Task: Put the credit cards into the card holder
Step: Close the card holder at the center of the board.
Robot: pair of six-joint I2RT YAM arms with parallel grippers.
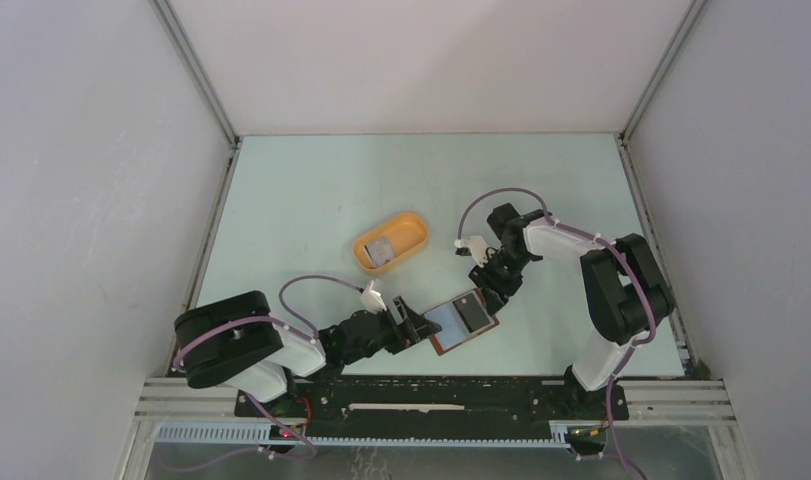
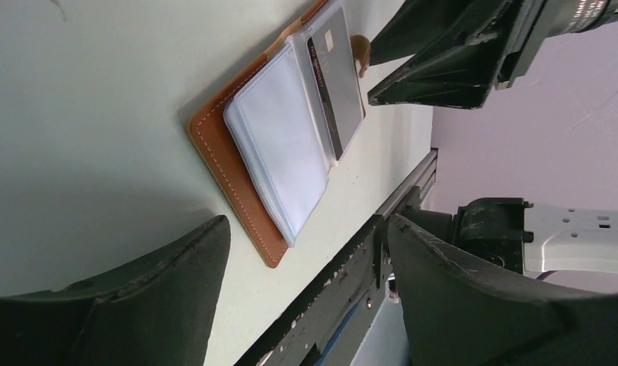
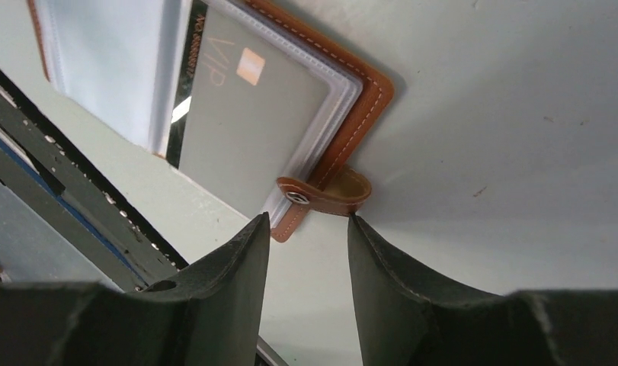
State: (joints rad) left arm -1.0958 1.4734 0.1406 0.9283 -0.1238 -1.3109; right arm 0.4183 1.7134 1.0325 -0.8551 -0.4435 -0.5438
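The job is partly done. The card holder (image 1: 461, 322) lies open and flat on the table (image 1: 311, 190), close to the near edge and about in the middle of it. One grey card (image 3: 252, 130) already sits inside a clear pocket (image 3: 344, 84) on the side of the holder that has the little strap (image 3: 328, 197). The other side shows only a pale pocket, and I see no card in it.

A second card (image 1: 381, 250) seems to lie in the orange tray (image 1: 417, 226), which stands farther back, toward the middle of the table and well apart from the holder. I think that card has yet to be picked up and slid into the holder.

The left pincer (image 2: 307, 225) is spread wide, with nothing between its fingers. It sits low over the table, just beside the holder on its left.

The right pincer (image 3: 305, 221) is about half open and also holds nothing. Its tips are at the far right corner of the holder, right by the strap. I cannot tell if they touch it.
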